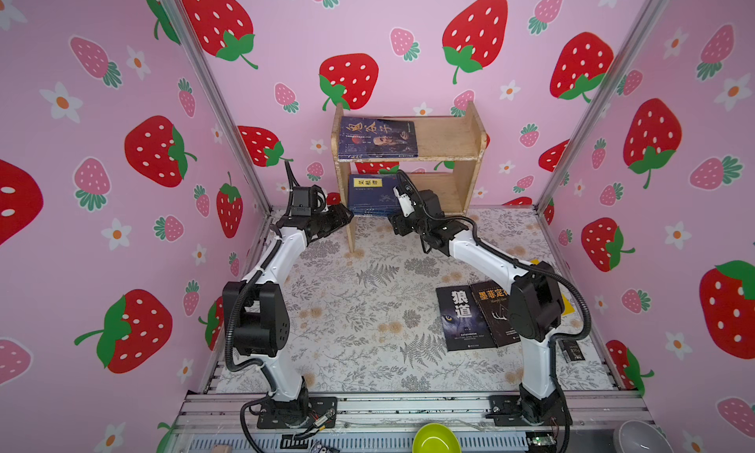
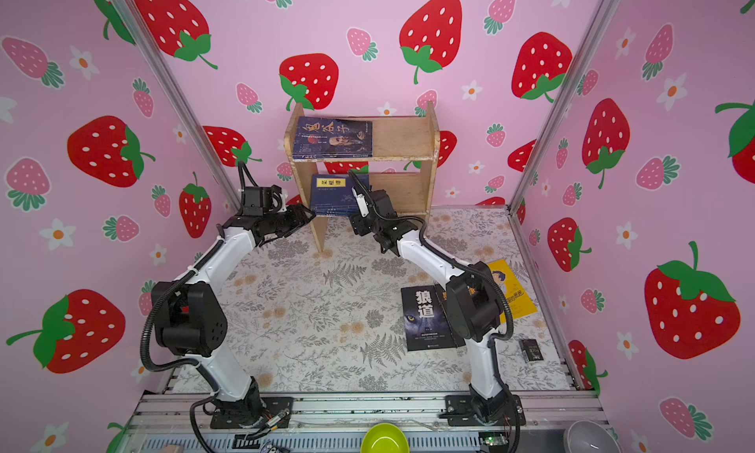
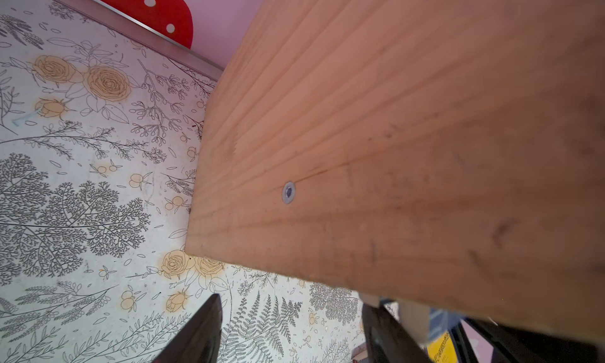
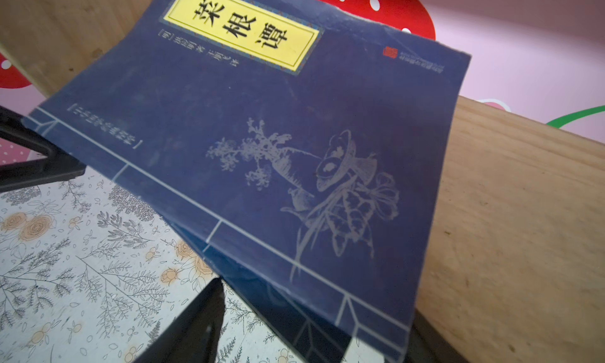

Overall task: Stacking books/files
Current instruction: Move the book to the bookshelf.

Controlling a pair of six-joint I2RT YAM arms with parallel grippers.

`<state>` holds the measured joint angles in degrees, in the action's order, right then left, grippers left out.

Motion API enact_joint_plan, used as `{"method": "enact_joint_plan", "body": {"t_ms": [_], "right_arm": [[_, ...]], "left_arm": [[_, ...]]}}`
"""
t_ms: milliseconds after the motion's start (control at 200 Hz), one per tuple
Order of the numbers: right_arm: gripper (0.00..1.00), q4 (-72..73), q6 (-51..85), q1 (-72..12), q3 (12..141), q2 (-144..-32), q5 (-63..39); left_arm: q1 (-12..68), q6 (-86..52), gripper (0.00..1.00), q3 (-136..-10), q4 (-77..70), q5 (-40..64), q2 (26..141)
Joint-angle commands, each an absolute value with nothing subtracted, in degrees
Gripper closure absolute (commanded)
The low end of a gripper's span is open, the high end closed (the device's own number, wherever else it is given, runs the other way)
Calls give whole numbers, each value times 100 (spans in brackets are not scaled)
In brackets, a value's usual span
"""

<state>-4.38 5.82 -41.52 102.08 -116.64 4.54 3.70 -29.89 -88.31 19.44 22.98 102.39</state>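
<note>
A blue portrait book (image 1: 378, 138) lies on the top board of the wooden shelf (image 1: 445, 138). A stack of navy books with a yellow label (image 1: 371, 193) (image 4: 262, 132) sits on the lower board, overhanging its front edge. My right gripper (image 1: 393, 217) (image 4: 314, 312) stands open with the stack's near corner between its jaws; one finger (image 4: 199, 318) sits just off the book edge, the other is hidden behind the books. My left gripper (image 1: 347, 216) (image 3: 291, 302) is open beside the shelf's left side panel (image 3: 393, 148), holding nothing. Two black books (image 1: 461, 316) and a yellow one (image 2: 512, 291) lie flat at the right.
The pink strawberry walls close in on three sides, and the shelf stands against the back one. A small black object (image 2: 531, 349) lies near the right edge of the floral mat. A green bowl (image 1: 435, 438) and a grey bowl (image 1: 641, 436) sit beyond the front rail.
</note>
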Motion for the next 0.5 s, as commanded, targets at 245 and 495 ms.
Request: {"method": "enact_joint_plan", "body": {"t_ms": [245,495], "right_arm": [[28,-690,439,-4175,10341,-11875,694],[29,-674,466,-4174,10347,-11873,664]], "left_arm": [[506,-2944,32,-9012,2121,2187,10070],[656,-3037,31,-8953,2064,2316,9950]]}}
